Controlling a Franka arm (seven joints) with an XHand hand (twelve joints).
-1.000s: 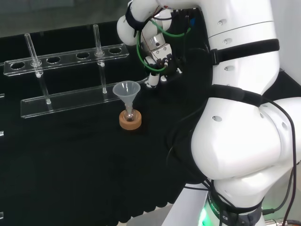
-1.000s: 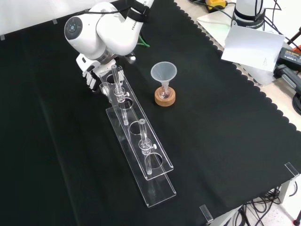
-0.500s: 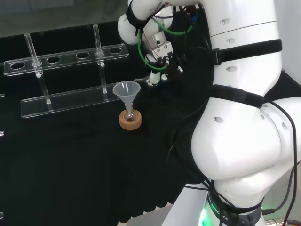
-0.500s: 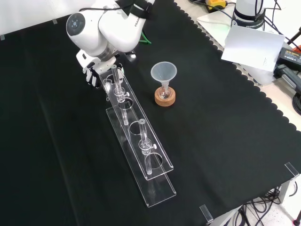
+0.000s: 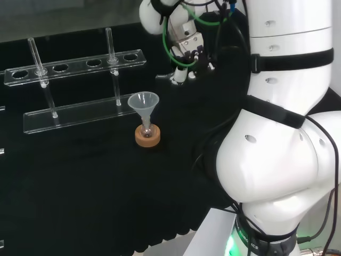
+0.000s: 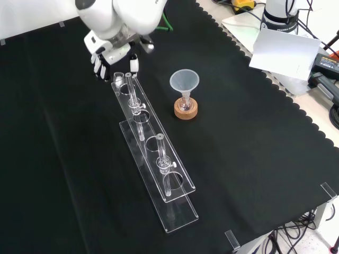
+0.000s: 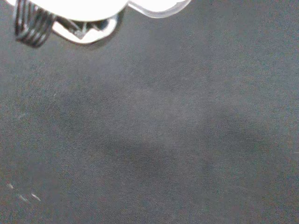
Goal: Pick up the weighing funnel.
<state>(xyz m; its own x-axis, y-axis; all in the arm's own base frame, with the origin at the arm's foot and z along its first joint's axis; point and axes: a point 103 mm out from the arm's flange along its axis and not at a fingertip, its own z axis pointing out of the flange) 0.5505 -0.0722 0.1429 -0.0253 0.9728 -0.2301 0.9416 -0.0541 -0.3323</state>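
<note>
the hand [image 6: 108, 50] is in plain view below the arm's white link [image 6: 127, 10], near the front view's far edge; it seems to hold something small and clear

Noted desk [image 6: 312, 114] draped in black cloth [image 6: 254, 159], edge scalloped along the front view's right. Logged 2 items standing on the cloth:
- Long clear rack [image 6: 179, 210] with 2 slim clear uprights, running diagonally in the front view.
- Cork ring [image 6: 186, 112] near it, apart, carrying small flask [image 6: 185, 105] with funnel [image 6: 184, 80] mouth up.

Placed ring in front of rack in head view.
</note>
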